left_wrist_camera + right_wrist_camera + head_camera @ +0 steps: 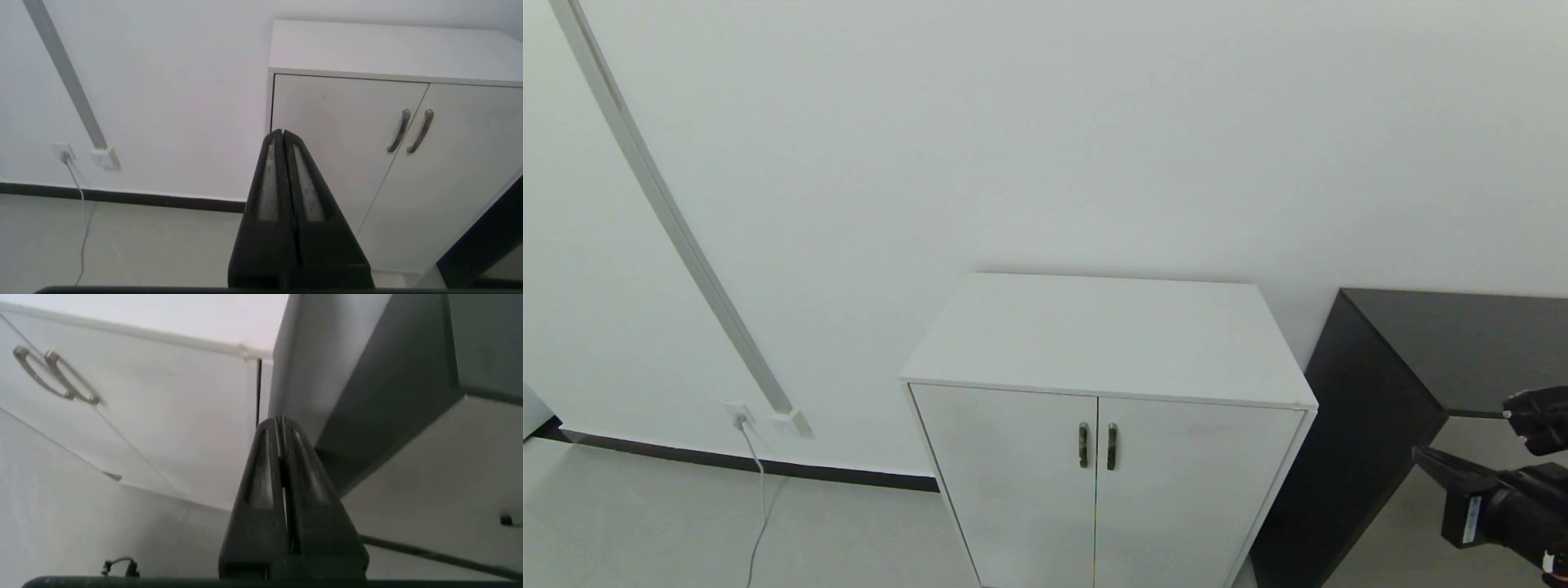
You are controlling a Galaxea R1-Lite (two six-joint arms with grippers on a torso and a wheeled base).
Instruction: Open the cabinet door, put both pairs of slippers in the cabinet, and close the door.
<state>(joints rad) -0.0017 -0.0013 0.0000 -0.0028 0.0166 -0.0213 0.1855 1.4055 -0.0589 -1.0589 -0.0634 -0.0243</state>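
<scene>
The white cabinet (1107, 339) stands against the wall with both doors closed. Two dark handles (1097, 446) sit side by side at the middle seam. My right gripper (1419, 454) is shut with nothing in it and hangs low to the right of the cabinet, in front of the black cabinet. In the right wrist view the shut right gripper (282, 425) points at the cabinet's right edge, with the handles (53, 374) off to the side. The left gripper (282, 135) is also shut and empty, facing the cabinet's (384, 147) left door from a distance.
A black cabinet (1437, 343) stands close against the white cabinet's right side. A wall socket with a white cable (742, 420) and a slanting cable duct (670, 212) are on the wall to the left. Grey floor (686, 523) lies open left of the cabinet.
</scene>
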